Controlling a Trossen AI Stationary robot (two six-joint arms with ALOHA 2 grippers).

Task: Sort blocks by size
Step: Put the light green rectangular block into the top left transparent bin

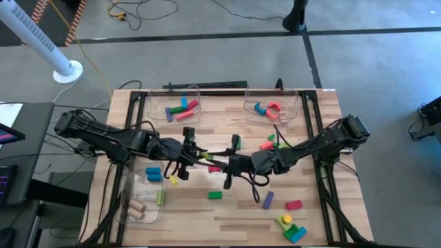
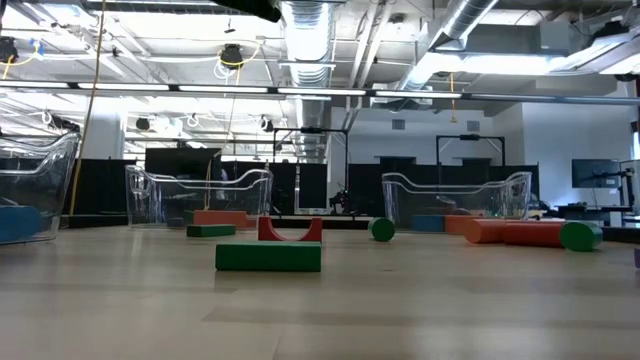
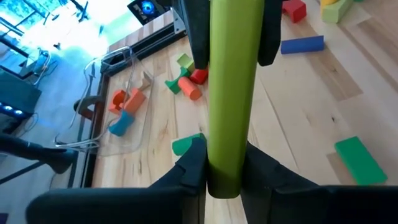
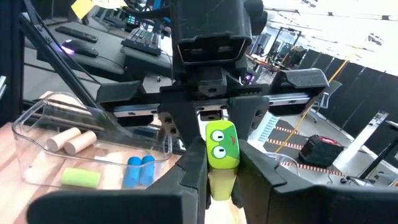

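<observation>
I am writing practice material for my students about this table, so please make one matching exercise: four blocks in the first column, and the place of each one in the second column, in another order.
Blocks
1. lime-green bar
2. wooden cylinders
3. red arch
4. red block

Places
A. in the side bin, with the blue cylinders
B. loose on the table, near the purple bar
C. gripped between the left gripper and the right gripper
D. in the corner bin, next to the blue arch

Pairs: 1-C, 2-A, 3-D, 4-B
</observation>
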